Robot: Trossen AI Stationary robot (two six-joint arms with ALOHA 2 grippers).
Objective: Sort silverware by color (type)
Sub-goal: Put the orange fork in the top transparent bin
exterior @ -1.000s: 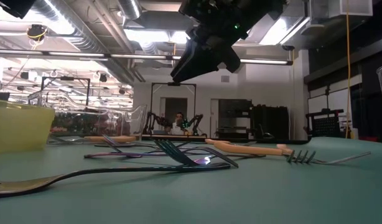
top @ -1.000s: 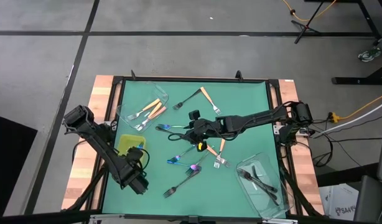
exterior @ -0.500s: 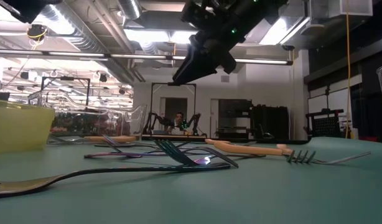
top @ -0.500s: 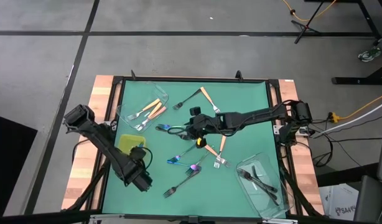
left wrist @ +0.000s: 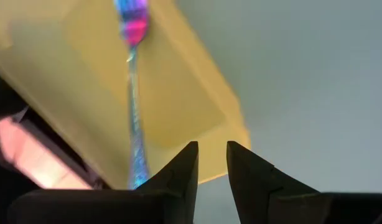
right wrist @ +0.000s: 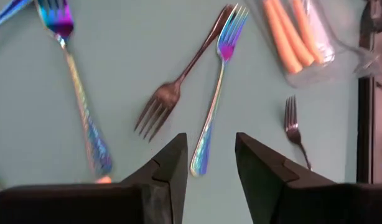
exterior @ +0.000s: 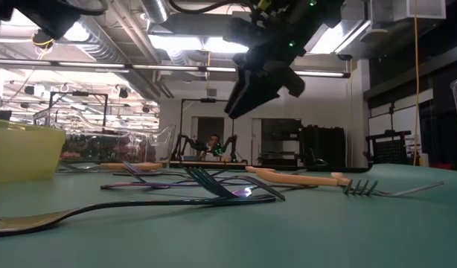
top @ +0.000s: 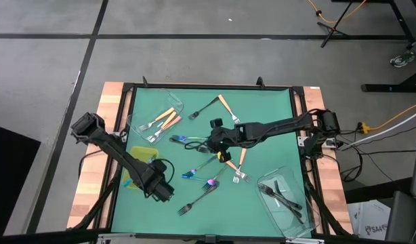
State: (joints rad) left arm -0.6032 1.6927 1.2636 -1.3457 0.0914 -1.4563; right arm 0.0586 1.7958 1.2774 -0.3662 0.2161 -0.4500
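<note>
Looking down: the high view alone takes in the whole green table (top: 262,108), with both arms and the silverware scattered about its middle.
Orange-handled forks: several lie in a clear tub (top: 156,116) at the far left of the table; three more lie loose right of centre.
Dark forks: two or so lie in a second clear tub (top: 284,194) at the near right corner; one dark fork (top: 195,200) lies loose near the front edge.
Iridescent forks: a few lie loose around the centre, under and beside the right arm.
Low view: only here does the right gripper (exterior: 260,78) show as clear of the table, hanging well above the forks, with a person far off in the room behind.
Right wrist view: an iridescent fork (right wrist: 216,84) crosses a dark fork (right wrist: 178,81) on the mat, orange handles in the tub beyond.
Right gripper: fingers (right wrist: 166,168) parted, nothing between them.
Left wrist view: an iridescent fork (left wrist: 135,99) lies inside the yellow-green tray (left wrist: 197,112), a detail the high view partly hides under the arm.
Left gripper (top: 162,190): over the tray's near edge; fingers (left wrist: 181,171) stand a little apart, seemingly empty, though the fork's handle passes close beside one finger.
</note>
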